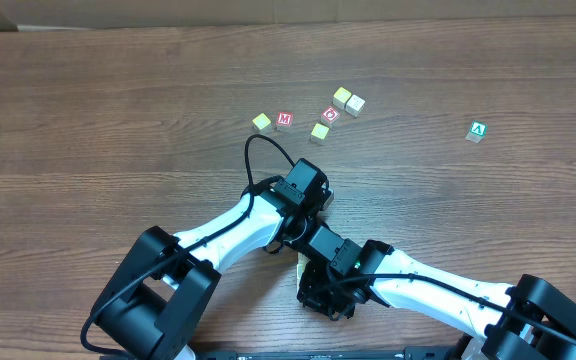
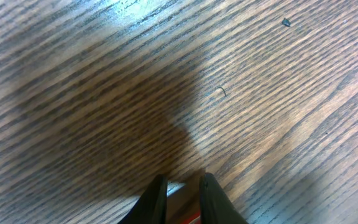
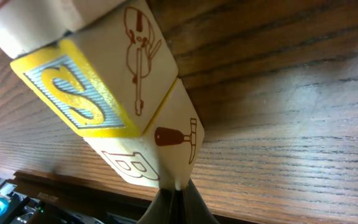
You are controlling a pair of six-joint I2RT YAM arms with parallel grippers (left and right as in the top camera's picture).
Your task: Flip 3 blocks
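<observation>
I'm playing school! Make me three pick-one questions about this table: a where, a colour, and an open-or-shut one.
1. Where is the green A cube? A) alone, far right B) between the arms C) on another cube
2. What colour frames the S on the S block? A) yellow B) purple C) black
3. The right tool is: A) wide open B) shut C) out of sight
Answers: 1 A, it sits by itself; 2 A, a yellow border shows; 3 B, its fingers meet.
</observation>
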